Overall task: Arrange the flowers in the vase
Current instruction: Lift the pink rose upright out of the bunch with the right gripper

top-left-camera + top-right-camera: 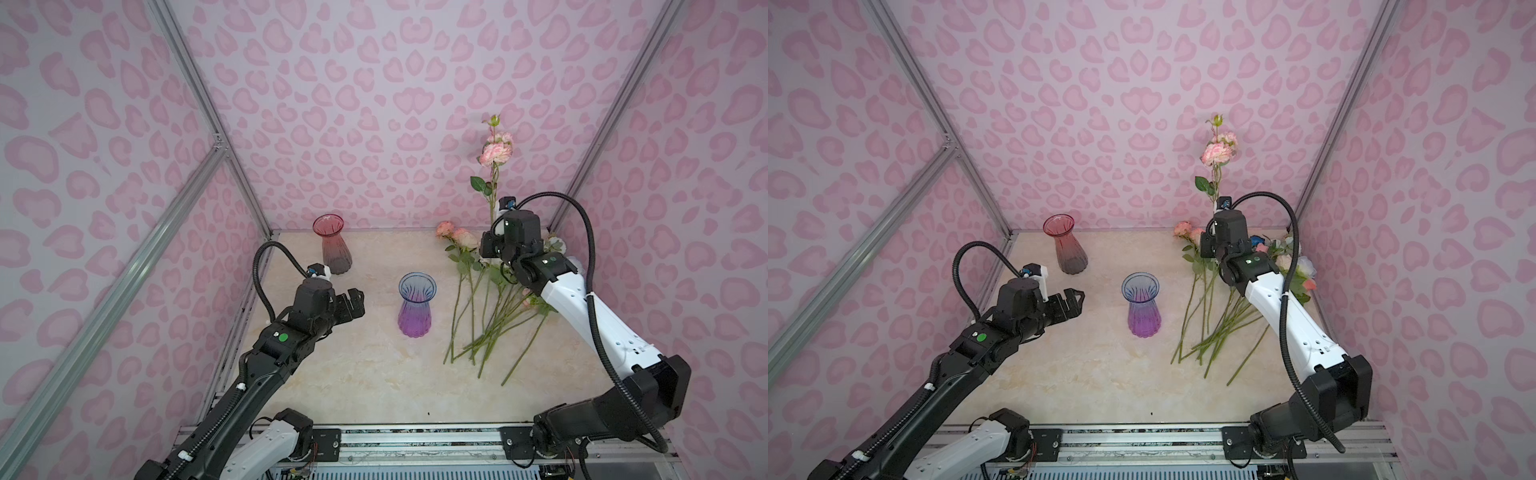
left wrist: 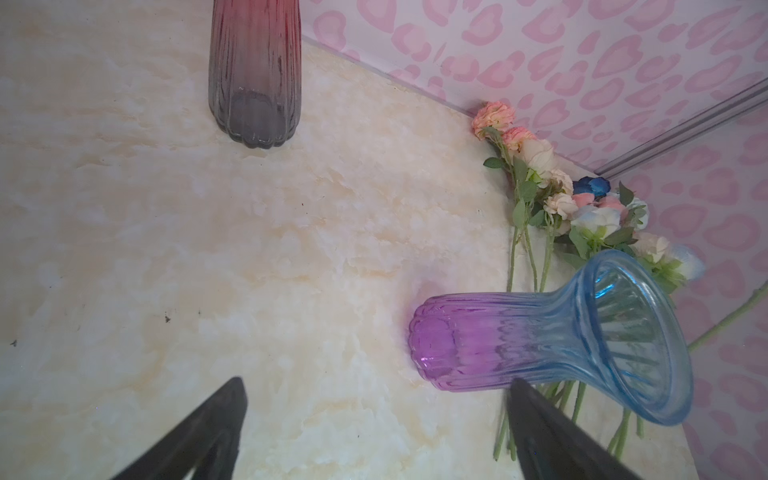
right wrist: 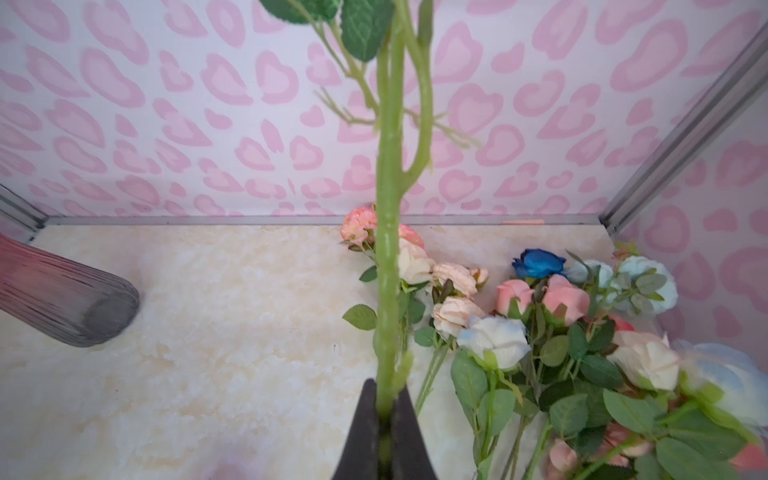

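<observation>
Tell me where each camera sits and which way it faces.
Top views: overhead at the front, looking down toward the back wall; left arm and right arm show.
Left wrist: on the left arm, facing the table and blue vase; open left gripper shows.
Right wrist: on the right arm, facing the back wall; right gripper shut on a stem.
Shared: both wrist views show the red vase and flowers.

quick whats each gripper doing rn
left gripper: open, holding nothing.
right gripper: shut on the stem of a pink flower, held upright.
</observation>
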{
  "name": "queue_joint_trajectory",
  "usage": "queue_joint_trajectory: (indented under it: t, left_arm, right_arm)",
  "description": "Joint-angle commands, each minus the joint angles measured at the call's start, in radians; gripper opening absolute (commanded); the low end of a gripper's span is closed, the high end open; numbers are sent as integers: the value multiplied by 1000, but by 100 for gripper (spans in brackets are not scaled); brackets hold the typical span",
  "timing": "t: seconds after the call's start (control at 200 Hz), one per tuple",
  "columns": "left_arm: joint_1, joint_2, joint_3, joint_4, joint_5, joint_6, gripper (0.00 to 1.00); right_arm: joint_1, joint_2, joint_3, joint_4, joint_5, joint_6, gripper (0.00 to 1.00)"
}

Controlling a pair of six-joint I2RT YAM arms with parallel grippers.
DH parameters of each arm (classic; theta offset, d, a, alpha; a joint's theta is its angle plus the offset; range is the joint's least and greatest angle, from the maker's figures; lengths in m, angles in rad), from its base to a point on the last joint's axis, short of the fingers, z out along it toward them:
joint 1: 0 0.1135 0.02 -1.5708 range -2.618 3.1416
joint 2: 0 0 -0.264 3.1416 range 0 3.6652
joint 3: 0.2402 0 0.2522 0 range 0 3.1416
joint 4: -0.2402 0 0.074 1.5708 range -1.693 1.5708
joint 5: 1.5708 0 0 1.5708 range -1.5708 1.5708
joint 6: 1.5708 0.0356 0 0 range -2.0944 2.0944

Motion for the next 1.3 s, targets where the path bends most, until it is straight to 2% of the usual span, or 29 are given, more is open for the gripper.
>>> queue_joint_trajectory:
  t: [0.0,0.105,0.25,0.415,0.625,0.935,1.105,1.295]
  left_arm:
    - [1,6,14,28,12,-12,99]
    - [1,4,7,50,27,-13,99]
    - [1,-7,8,61,41,13,98]
    - [1,-32,-32,124,70,30,98]
    - [1,-54,-63,180,99,22,98]
    - [1,-77,-59,208,127,30,98]
    - [3,-91,-74,293,236,34,98]
    - [3,-116,-75,290,236,51,98]
  right_arm:
    - [23,-2,-6,107,45,-31,0]
    - [51,13,11,147,56,-29,0]
    - [146,-16,26,216,67,-35,0]
    - [269,-68,58,294,118,-89,0]
    - [366,-106,39,427,165,-155,0]
    - [397,-86,209,412,121,-173,0]
    - [398,-76,161,473,95,-118,0]
    - [410,-53,83,522,74,-61,0]
